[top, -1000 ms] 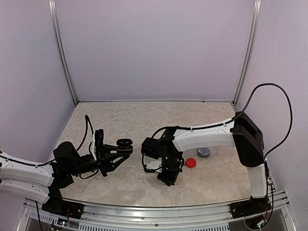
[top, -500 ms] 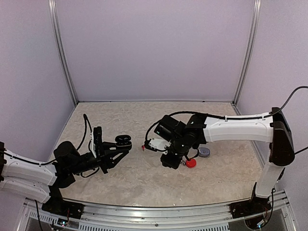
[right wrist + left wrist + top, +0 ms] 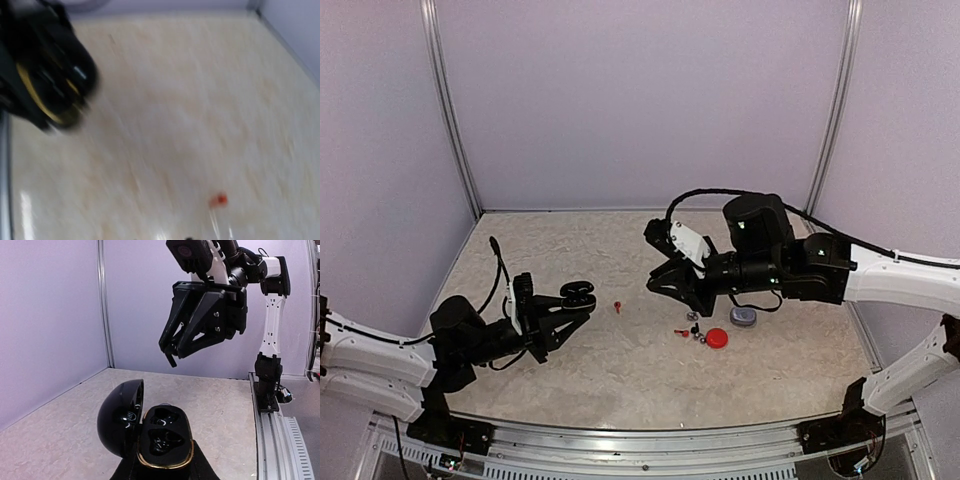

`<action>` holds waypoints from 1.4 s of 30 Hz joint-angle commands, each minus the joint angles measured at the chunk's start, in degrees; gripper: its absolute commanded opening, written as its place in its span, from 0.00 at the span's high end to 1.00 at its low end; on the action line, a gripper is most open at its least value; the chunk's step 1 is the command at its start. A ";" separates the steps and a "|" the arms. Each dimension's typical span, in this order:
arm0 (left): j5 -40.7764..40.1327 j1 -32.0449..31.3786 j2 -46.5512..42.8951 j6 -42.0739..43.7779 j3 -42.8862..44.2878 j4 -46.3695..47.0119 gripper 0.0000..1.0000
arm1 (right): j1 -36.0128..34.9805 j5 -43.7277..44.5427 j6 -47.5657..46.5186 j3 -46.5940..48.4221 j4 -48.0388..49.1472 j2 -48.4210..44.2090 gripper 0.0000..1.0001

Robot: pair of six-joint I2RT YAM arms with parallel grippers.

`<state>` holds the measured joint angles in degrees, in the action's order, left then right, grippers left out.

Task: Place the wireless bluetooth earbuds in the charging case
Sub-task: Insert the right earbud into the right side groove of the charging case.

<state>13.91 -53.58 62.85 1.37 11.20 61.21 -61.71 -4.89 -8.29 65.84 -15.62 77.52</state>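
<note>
Above our left gripper (image 3: pixel 164 471), clamping the open black charging case (image 3: pixel 163 441), our right gripper (image 3: pixel 170 353) has risen, jaws closed, heading for insertion. Whether it carries an earbud we cannot tell.

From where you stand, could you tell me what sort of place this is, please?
Most likely a robot test booth in a lab: plain lilac walls framed by metal posts, a stone-patterned table, and a left arm and right arm bolted to a rail at its near edge.
</note>
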 commanded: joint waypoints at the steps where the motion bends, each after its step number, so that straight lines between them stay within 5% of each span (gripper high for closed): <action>1: -4.20 -2.02 -1.25 6.61 2.66 -0.46 0.94 | -0.95 -8.38 -2.28 -3.16 11.83 -4.64 0.84; 18: -8.85 -6.21 2.69 7.05 7.27 2.17 0.95 | -4.35 -13.30 -0.49 -6.95 32.25 -3.67 0.84; 42: -10.51 -6.95 4.56 3.66 7.37 6.03 0.95 | -4.78 -10.17 2.64 -4.20 37.98 4.98 0.84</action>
<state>4.01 -60.12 67.46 5.76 17.37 64.45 -65.95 -16.21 -6.76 59.44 20.21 81.17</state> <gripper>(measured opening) 0.236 0.160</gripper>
